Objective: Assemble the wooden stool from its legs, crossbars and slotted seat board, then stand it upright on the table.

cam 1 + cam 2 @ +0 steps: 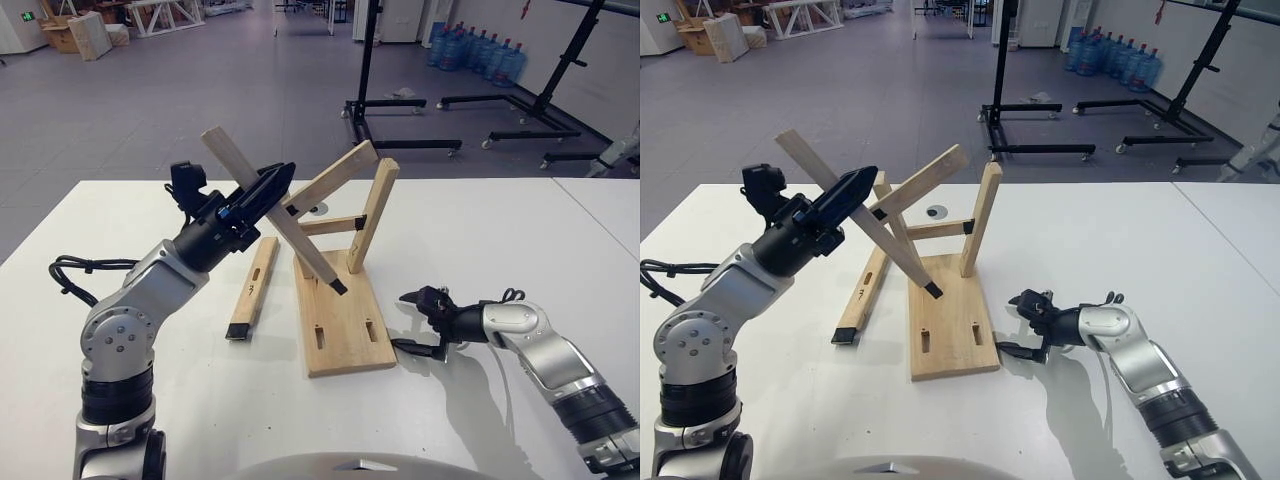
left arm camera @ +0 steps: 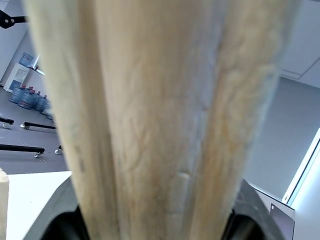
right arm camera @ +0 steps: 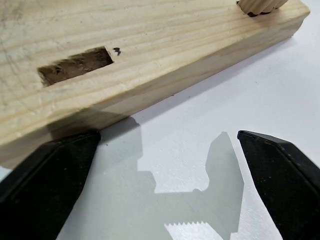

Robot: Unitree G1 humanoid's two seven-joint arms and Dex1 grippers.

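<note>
The slotted seat board (image 1: 345, 325) lies flat mid-table. Two legs rise from its far end: one nearly upright (image 1: 373, 215), one leaning left (image 1: 335, 178), with a crossbar (image 1: 330, 225) between them. My left gripper (image 1: 280, 180) is shut on a third leg (image 1: 300, 245), held aslant above the board; its black-capped lower end hangs well above the board's middle. That leg's grain is close up in the left wrist view (image 2: 165, 120). A fourth leg (image 1: 252, 288) lies on the table left of the board. My right gripper (image 3: 165, 165) stands open at the board's right edge (image 3: 150, 85), beside a slot (image 3: 75, 65).
A small grey disc (image 1: 933, 211) lies on the table behind the stool parts. A black cable (image 1: 75, 270) loops at the left arm. A second table (image 1: 610, 215) adjoins on the right. Black stands (image 1: 400, 105) and water bottles (image 1: 480, 50) are on the floor beyond.
</note>
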